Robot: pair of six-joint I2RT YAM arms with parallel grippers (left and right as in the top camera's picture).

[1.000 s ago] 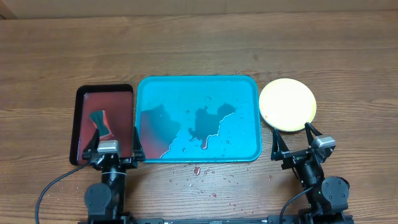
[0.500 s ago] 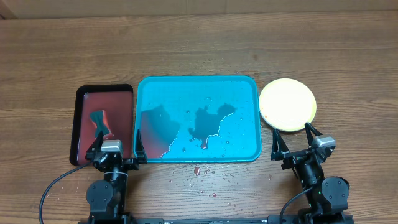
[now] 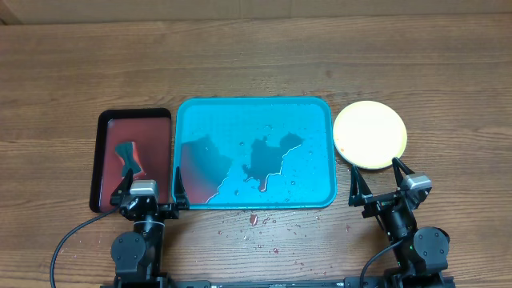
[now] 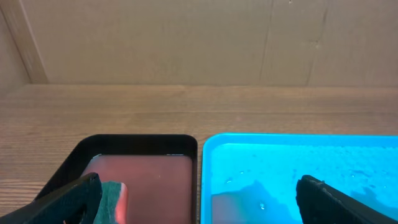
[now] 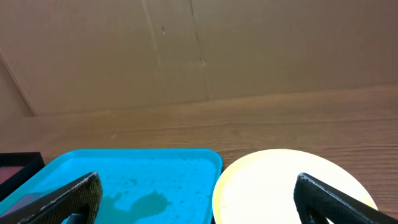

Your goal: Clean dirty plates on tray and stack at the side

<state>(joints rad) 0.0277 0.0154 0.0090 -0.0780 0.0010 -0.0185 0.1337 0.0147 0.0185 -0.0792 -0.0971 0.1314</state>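
The turquoise tray (image 3: 320,120) lies mid-table, wet with dark puddles and drops, with no plate on it; it also shows in the left wrist view (image 4: 298,162) and the right wrist view (image 5: 124,174). A pale cream-yellow plate (image 3: 370,134) lies on the table just right of the tray, also in the right wrist view (image 5: 280,186). Whether other plates lie under it I cannot tell. My left gripper (image 3: 149,192) is open and empty at the near edge between the dark red tray and the turquoise tray. My right gripper (image 3: 384,186) is open and empty just in front of the plate.
A black-rimmed dark red tray (image 3: 112,128) sits left of the turquoise tray and holds a green sponge (image 3: 130,158), also seen in the left wrist view (image 4: 112,199). Red drops (image 3: 254,220) spot the table in front of the tray. A cardboard wall (image 4: 186,37) stands behind.
The left gripper has barely moved since a second ago. The right arm, tray and plate are unchanged.
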